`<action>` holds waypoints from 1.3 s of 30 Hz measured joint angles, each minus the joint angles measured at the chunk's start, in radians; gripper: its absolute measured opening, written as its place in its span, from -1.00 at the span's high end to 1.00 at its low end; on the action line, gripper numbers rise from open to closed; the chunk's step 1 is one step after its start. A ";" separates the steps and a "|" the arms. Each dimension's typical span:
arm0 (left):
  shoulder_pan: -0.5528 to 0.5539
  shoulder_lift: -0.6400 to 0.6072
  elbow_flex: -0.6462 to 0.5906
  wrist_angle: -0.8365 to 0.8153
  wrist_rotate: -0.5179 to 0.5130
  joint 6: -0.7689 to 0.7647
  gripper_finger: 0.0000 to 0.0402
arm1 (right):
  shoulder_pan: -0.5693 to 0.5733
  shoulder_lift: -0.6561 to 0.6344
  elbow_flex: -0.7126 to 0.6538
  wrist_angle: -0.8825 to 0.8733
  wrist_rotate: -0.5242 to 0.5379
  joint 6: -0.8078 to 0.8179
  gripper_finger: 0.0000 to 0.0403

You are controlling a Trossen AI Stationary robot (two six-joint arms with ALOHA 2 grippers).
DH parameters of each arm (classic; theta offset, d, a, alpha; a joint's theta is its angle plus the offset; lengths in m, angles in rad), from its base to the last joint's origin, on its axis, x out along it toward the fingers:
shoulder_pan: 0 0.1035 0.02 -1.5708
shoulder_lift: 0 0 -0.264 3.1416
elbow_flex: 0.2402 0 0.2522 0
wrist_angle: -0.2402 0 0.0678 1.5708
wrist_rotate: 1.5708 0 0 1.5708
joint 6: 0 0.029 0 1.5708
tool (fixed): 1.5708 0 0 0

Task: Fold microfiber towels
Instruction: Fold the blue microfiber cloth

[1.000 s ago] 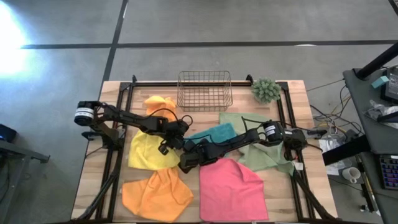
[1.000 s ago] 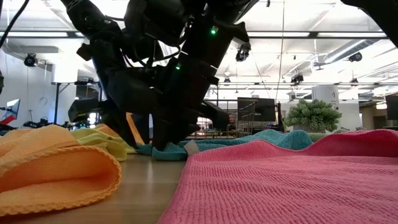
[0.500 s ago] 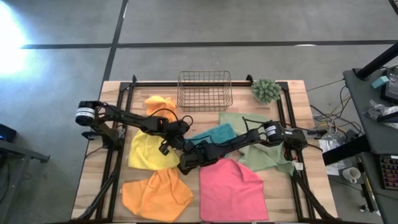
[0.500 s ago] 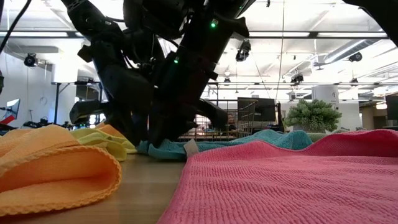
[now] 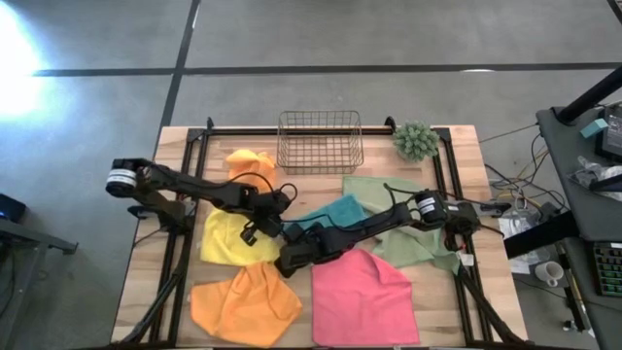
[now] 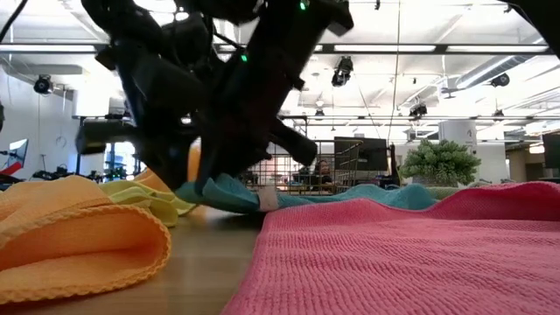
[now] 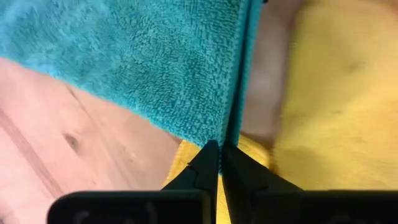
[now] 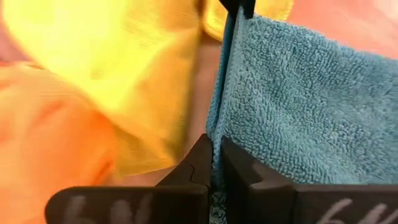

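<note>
The teal towel (image 5: 330,211) lies at the middle of the bench (image 5: 146,282), between the yellow towel (image 5: 228,238) and the olive green towel (image 5: 413,238), with its near edge raised off the wood in the low view (image 6: 227,194). I see both grippers clamped on that edge. My left gripper (image 5: 282,226) sits at the teal corner just beside the yellow towel; its wrist view shows the fingers (image 7: 208,163) pressed together on the hemmed edge (image 7: 239,81), cloth hanging flat to one side. My right gripper (image 5: 289,261) is near it, closer to the front of the bench, just above the pink towel (image 5: 362,297). Its wrist view shows the fingers (image 8: 202,163) closed on the same teal edge (image 8: 292,106), yellow and orange cloth behind.

One orange towel (image 5: 243,303) lies rumpled at the front left corner of the bench, beside the pink one. A second orange towel (image 5: 248,162) sits bunched behind the yellow, just left of the wire basket (image 5: 320,141). A small spiky plant (image 5: 416,141) stands at the back right, well apart from both grippers.
</note>
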State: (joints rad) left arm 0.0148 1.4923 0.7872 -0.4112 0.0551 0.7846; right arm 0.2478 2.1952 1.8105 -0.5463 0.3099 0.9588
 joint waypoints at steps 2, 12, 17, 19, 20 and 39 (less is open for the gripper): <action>-0.007 -0.035 0.000 -0.027 0.004 -0.029 1.00 | 0.006 0.000 0.028 -0.003 0.000 -0.001 0.96; -0.027 -0.239 0.013 -0.226 0.004 -0.129 1.00 | 0.007 -0.002 0.174 -0.085 0.001 -0.007 0.96; -0.033 -0.327 0.042 -0.323 0.003 -0.152 1.00 | 0.006 -0.002 0.178 0.011 -0.023 0.013 0.96; -0.037 -0.356 0.057 -0.348 0.003 -0.152 1.00 | 0.007 -0.002 0.178 0.059 -0.044 0.014 0.96; -0.040 -0.366 0.066 -0.355 0.002 -0.152 1.00 | 0.007 -0.002 0.178 0.076 -0.051 0.018 0.96; -0.047 -0.140 0.211 -0.293 -0.107 -0.152 1.00 | 0.016 -0.003 0.333 -0.384 0.038 0.114 0.96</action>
State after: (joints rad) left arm -0.0327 1.3525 0.9984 -0.7038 -0.0516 0.6323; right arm 0.2638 2.1918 2.1434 -0.9308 0.3477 1.0733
